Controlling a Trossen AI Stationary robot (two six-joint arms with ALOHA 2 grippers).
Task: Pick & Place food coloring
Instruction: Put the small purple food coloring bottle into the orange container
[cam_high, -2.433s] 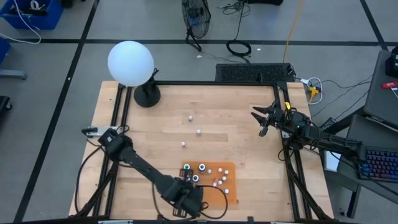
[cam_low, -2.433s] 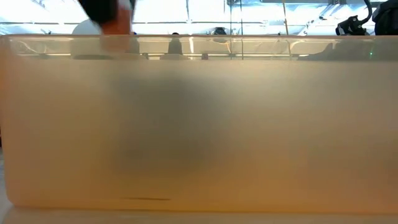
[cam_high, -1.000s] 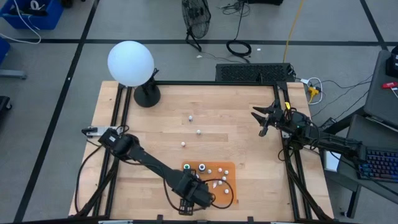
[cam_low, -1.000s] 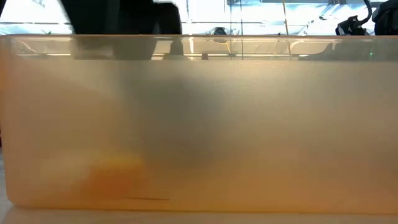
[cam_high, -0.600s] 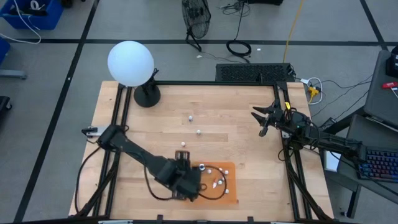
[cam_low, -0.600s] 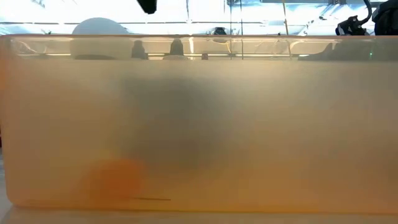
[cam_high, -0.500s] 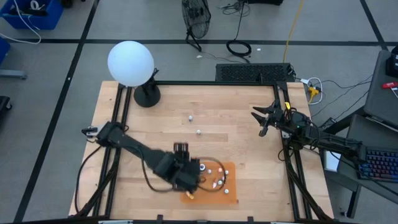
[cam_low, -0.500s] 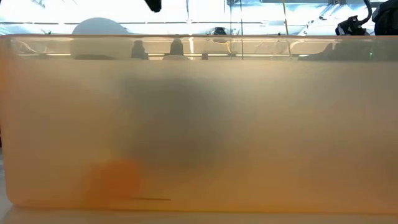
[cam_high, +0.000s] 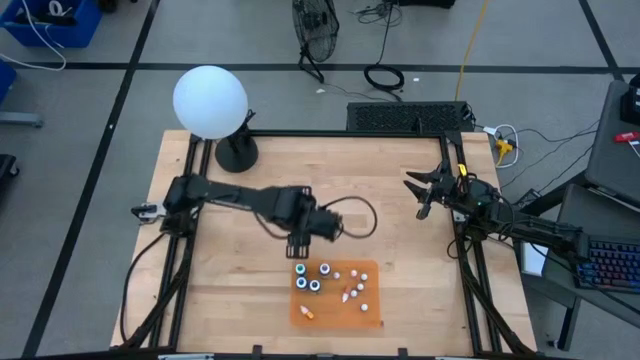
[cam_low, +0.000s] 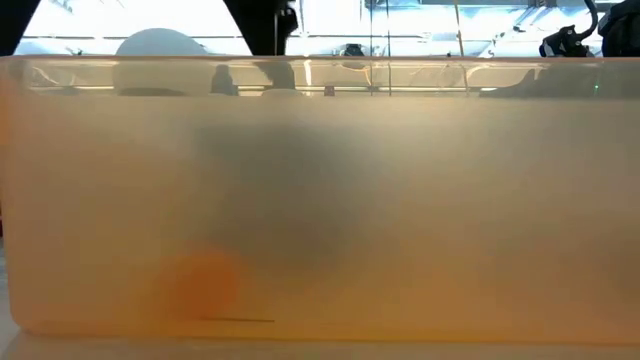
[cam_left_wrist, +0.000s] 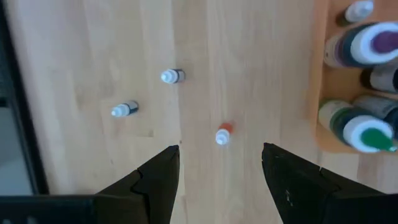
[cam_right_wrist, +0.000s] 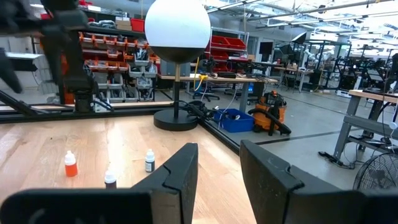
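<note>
Three small dropper bottles (cam_left_wrist: 173, 76) are standing loose on the bench (cam_high: 230, 200), well apart from the orange bin (cam_high: 372, 318) holding the other food coloring (cam_high: 314, 285). The left gripper (cam_left_wrist: 219, 171) is hovering over the white-capped orange bottle (cam_left_wrist: 222, 134), fingers spread and empty, while the right gripper (cam_high: 418, 196) is waiting spread near the bench's right edge. A descent slightly off-centre would risk a toppled bottle.

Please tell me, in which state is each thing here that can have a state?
Three small loose dropper bottles: upright on bare wood.
Dark round bottles with whitish-teal tops: upright in walled orange bin.
Left gripper: open, empty, above the loose bottles.
Right gripper: open, empty, waiting at the right.
</note>
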